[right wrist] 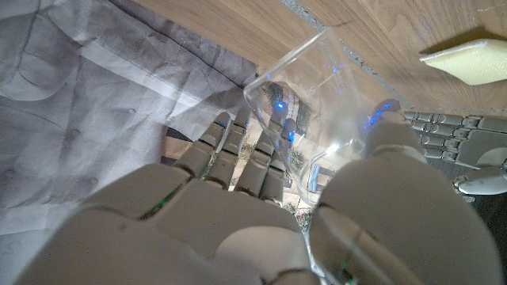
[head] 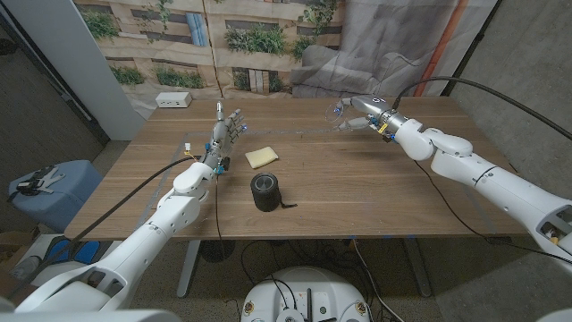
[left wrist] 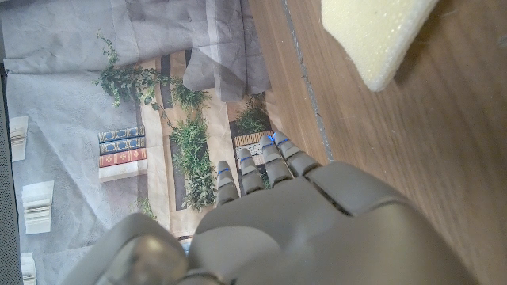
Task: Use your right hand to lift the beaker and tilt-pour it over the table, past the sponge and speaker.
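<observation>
**Beaker held up and tipped at far right of table**

R hand [head: 368, 108] grips the clear beaker [head: 340, 113] above the table's [head: 357, 188] far edge, right of centre. In the right wrist view, fingers [right wrist: 238, 154] wrap one side of the glass [right wrist: 317, 95] and the thumb presses the other; the beaker is tilted, its open mouth toward the wood. Can't tell if anything is inside, glass too clear.

L hand [head: 228, 130] is raised over the table's left-centre w/ fingers up and apart, holding nothing. Left wrist view shows the palm of this hand [left wrist: 301, 214], fingers [left wrist: 261, 170] straight and close side by side.

Yellow sponge [head: 262, 157] lies on the table just right of the L hand, also seen in the left wrist view [left wrist: 376, 36] and right wrist view [right wrist: 467, 63]. Black speaker [head: 265, 191] stands nearer the robot, near the sponge but not touching. Beaker is well apart from both, beyond and to the right.

Small white box [head: 173, 100] sits at the far left corner.
</observation>
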You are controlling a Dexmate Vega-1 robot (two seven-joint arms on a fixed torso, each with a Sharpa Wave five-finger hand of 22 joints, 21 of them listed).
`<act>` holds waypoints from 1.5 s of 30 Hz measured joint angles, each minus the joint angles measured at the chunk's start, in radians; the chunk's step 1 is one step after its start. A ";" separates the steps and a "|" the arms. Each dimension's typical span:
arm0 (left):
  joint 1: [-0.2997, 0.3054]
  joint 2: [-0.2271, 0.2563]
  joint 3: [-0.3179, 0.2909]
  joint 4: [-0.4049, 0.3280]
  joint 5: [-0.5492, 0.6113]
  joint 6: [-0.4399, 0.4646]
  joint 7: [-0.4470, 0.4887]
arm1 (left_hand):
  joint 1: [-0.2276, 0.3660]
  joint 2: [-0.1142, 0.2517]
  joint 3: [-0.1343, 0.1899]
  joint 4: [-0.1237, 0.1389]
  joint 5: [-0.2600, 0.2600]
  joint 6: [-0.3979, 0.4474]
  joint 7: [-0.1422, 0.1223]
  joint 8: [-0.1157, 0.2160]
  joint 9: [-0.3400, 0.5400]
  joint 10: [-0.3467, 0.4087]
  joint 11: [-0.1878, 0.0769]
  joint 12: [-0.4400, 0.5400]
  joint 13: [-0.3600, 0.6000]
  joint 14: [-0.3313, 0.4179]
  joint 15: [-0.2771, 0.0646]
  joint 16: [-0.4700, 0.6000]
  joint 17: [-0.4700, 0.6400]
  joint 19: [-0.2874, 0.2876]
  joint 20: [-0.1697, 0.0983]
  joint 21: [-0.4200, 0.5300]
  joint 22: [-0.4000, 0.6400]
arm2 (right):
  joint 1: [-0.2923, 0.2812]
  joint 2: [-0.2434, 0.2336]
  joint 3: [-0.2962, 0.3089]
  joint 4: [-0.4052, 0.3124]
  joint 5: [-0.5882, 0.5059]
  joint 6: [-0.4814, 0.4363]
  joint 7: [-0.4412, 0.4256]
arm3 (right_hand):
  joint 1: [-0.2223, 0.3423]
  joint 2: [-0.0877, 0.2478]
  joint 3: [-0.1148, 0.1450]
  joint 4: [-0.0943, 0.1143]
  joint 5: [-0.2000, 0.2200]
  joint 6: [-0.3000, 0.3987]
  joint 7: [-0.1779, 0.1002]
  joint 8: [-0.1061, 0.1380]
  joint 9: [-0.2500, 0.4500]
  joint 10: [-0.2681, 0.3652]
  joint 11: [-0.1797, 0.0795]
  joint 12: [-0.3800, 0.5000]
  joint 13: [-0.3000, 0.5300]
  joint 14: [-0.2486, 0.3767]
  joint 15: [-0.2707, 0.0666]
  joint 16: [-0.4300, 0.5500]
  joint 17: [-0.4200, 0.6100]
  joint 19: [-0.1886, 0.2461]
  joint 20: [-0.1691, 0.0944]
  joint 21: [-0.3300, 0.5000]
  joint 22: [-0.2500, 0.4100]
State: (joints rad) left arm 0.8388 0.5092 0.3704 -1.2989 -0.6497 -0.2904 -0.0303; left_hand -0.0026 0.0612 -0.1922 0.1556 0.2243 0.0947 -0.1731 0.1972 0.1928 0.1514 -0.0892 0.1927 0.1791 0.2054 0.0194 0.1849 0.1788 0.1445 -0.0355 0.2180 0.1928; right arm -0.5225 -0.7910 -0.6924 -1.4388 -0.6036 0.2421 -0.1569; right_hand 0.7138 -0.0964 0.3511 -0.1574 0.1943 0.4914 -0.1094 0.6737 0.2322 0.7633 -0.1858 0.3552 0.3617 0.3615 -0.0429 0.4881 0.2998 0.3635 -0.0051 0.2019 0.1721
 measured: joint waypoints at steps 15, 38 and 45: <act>0.000 0.000 0.000 0.000 0.000 0.000 0.001 | 0.000 0.000 0.000 0.000 0.000 0.000 0.000 0.000 0.000 0.000 0.000 0.000 0.000 0.000 0.000 0.000 0.000 0.000 0.000 0.000 0.000 | 0.043 -0.038 -0.041 -0.067 -0.132 -0.055 0.118 | -0.004 0.004 -0.018 0.010 0.000 0.000 0.000 0.000 0.000 0.004 0.003 0.000 0.013 0.000 0.000 0.008 0.005 0.007 -0.007 0.000 0.000; 0.000 0.000 0.000 0.000 0.000 0.000 0.001 | 0.000 0.000 -0.004 0.004 0.000 0.000 0.000 0.000 0.000 0.000 0.000 0.000 0.000 0.000 0.000 0.000 0.000 0.000 0.000 0.000 0.000 | 0.076 -0.052 -0.088 -0.139 -0.281 -0.137 0.302 | -0.004 0.004 -0.030 0.006 0.007 -0.003 -0.004 0.012 -0.005 0.004 0.003 0.004 0.026 0.005 0.006 0.011 0.014 -0.007 0.007 -0.008 0.000; 0.000 0.000 0.000 0.000 0.000 0.000 0.001 | 0.000 0.000 -0.004 0.004 0.000 0.000 0.000 0.000 0.000 0.000 0.000 0.000 0.000 0.000 0.000 0.000 0.000 0.000 0.000 0.000 0.000 | 0.093 -0.050 -0.109 -0.141 -0.330 -0.142 0.351 | -0.004 0.004 -0.030 0.005 0.007 -0.003 -0.003 0.012 -0.005 0.004 0.003 0.004 0.030 0.005 0.005 0.011 0.014 -0.007 0.007 -0.008 0.000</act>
State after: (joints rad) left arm 0.8391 0.5088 0.3705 -1.2991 -0.6494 -0.2902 -0.0295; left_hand -0.0026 0.0613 -0.1965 0.1598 0.2243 0.0947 -0.1732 0.1972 0.1928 0.1514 -0.0892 0.1927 0.1791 0.2054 0.0194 0.1849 0.1788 0.1445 -0.0355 0.2180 0.1927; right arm -0.4294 -0.8409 -0.8014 -1.5797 -0.9340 0.1000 0.1939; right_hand 0.7097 -0.0923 0.3213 -0.1522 0.2010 0.4879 -0.1129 0.6853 0.2275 0.7669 -0.1825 0.3590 0.3913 0.3669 -0.0374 0.4992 0.3137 0.3560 0.0021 0.1943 0.1721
